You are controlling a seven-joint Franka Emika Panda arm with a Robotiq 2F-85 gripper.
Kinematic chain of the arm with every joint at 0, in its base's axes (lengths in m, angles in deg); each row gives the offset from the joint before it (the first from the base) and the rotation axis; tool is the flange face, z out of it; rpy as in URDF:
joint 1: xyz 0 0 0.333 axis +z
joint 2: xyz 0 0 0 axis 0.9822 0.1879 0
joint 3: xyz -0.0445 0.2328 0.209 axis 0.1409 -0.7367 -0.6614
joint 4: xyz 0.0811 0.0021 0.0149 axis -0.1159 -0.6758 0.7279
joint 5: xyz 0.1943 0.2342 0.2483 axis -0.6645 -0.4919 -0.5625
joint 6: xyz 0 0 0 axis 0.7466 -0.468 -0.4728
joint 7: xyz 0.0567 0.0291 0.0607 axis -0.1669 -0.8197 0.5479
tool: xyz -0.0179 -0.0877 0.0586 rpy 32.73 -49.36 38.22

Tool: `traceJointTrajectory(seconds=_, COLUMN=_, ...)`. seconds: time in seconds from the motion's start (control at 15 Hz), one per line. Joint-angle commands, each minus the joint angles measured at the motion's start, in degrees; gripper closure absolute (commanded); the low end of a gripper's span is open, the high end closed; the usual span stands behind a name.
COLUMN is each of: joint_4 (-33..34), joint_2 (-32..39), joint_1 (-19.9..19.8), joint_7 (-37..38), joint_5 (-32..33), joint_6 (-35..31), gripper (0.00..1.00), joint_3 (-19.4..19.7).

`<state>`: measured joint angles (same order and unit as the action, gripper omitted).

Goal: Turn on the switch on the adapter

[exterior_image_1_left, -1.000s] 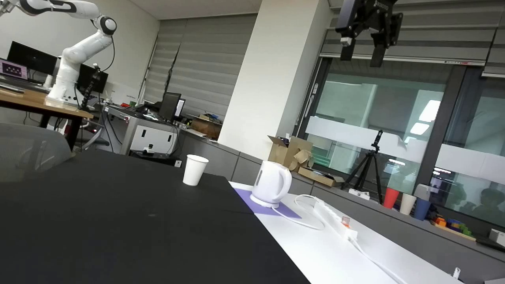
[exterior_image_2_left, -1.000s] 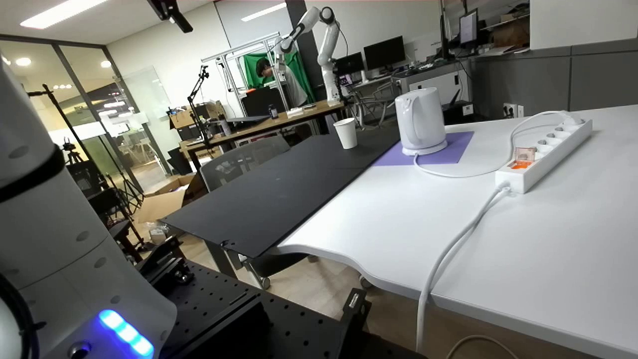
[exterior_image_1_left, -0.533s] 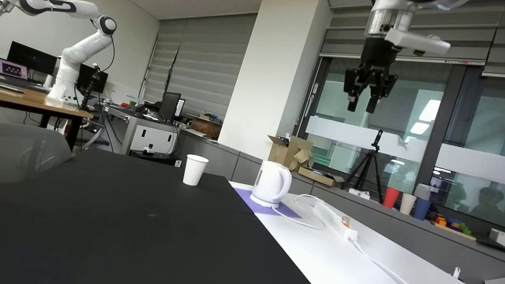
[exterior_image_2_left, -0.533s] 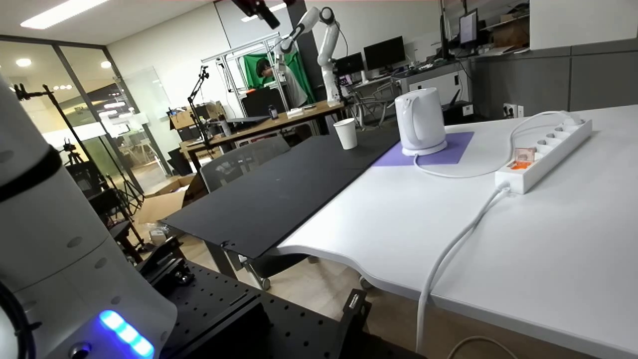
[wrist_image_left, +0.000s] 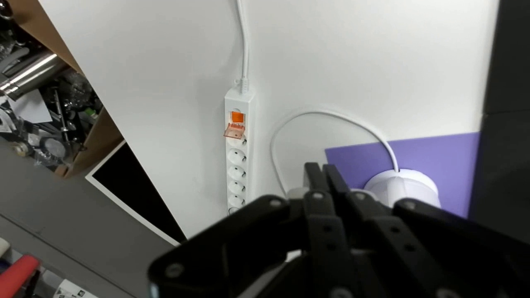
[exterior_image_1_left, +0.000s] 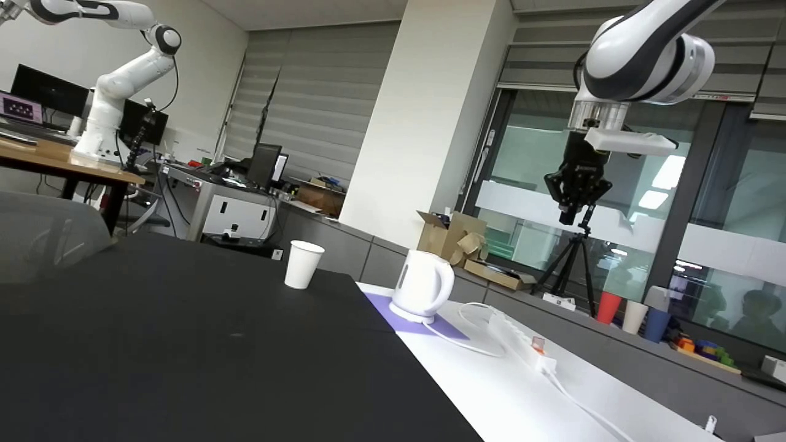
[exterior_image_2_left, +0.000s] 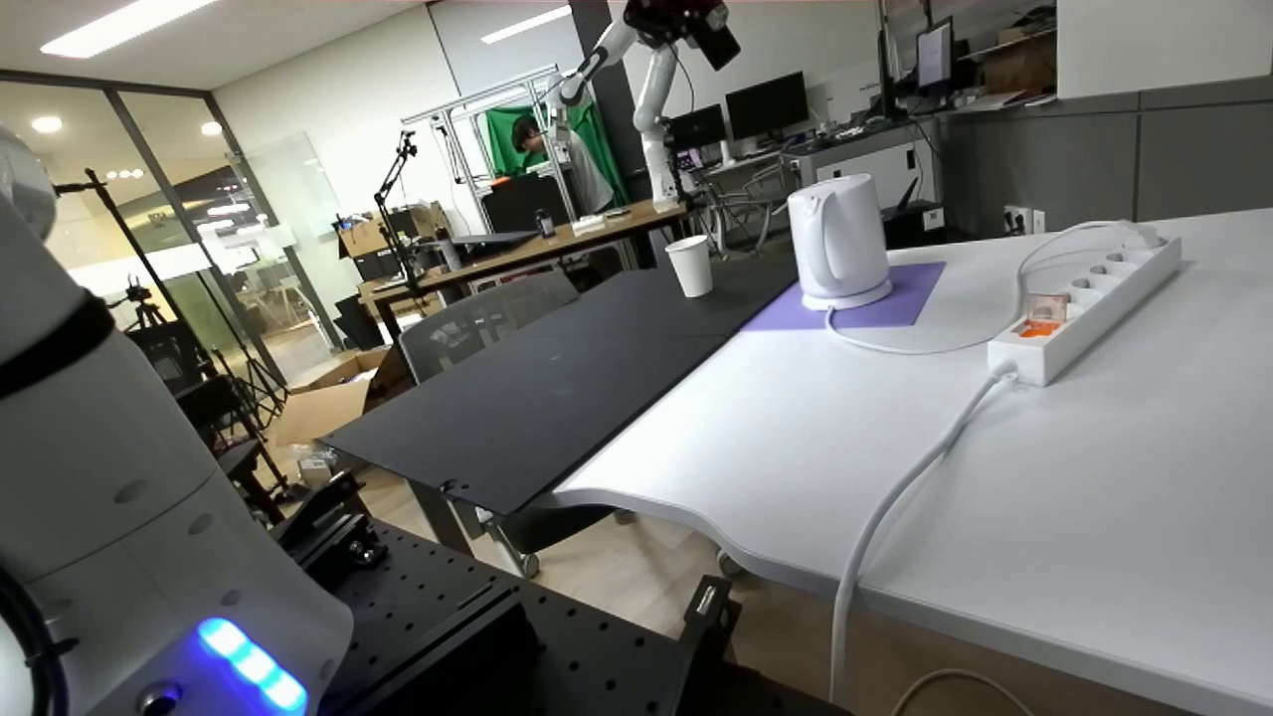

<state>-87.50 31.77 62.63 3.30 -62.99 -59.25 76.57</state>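
Observation:
The adapter, a long white bar with a row of sockets, lies on the white table in both exterior views (exterior_image_1_left: 519, 345) (exterior_image_2_left: 1094, 310). Its orange switch (wrist_image_left: 237, 117) sits near the cable end in the wrist view, with a clear reddish cover (wrist_image_left: 234, 131) flipped up beside it. My gripper hangs high above the table in both exterior views (exterior_image_1_left: 567, 216) (exterior_image_2_left: 716, 48), apart from the adapter. Seen from the wrist, the gripper (wrist_image_left: 321, 167) has its black fingers drawn together, only a sliver between the tips and nothing held. The adapter's far end is hidden behind it.
A white kettle (exterior_image_2_left: 840, 239) stands on a purple mat (exterior_image_2_left: 915, 288), its cord (wrist_image_left: 314, 111) looping to the adapter. A white paper cup (exterior_image_2_left: 690, 267) is on the black tabletop (exterior_image_2_left: 557, 368). The adapter's thick cable (exterior_image_2_left: 895, 487) runs over the table edge.
The gripper has come down from high up and across toward the adapter's side of the table. Its fingers, spread before, have closed together. Adapter, kettle and cup have not moved.

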Motion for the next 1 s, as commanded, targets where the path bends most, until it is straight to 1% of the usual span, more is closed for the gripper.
traceJointTrajectory(seconds=0.0, joint_4=7.73, joint_2=5.79, joint_1=0.69, joint_7=-1.07, joint_5=-0.41, joint_6=3.07, gripper=1.0, joint_3=3.12)
traceJointTrajectory(seconds=0.13, joint_4=11.12, joint_2=7.56, joint_1=1.29, joint_7=-3.06, joint_5=-2.16, joint_6=8.73, gripper=1.0, joint_3=4.63)
traceJointTrajectory(seconds=0.2, joint_4=6.58, joint_2=5.18, joint_1=1.58, joint_7=-1.38, joint_5=-0.23, joint_6=4.08, gripper=0.99, joint_3=4.58)
traceJointTrajectory(seconds=0.27, joint_4=8.06, joint_2=6.03, joint_1=1.7, joint_7=-2.13, joint_5=-0.79, joint_6=5.94, gripper=0.99, joint_3=5.16)
traceJointTrajectory(seconds=0.4, joint_4=9.48, joint_2=6.9, joint_1=1.82, joint_7=-2.76, joint_5=-1.15, joint_6=7.13, gripper=0.99, joint_3=5.54)
traceJointTrajectory(seconds=0.93, joint_4=9.58, joint_2=7.02, joint_1=2.09, joint_7=-2.76, joint_5=-1.17, joint_6=7.36, gripper=0.99, joint_3=5.49)
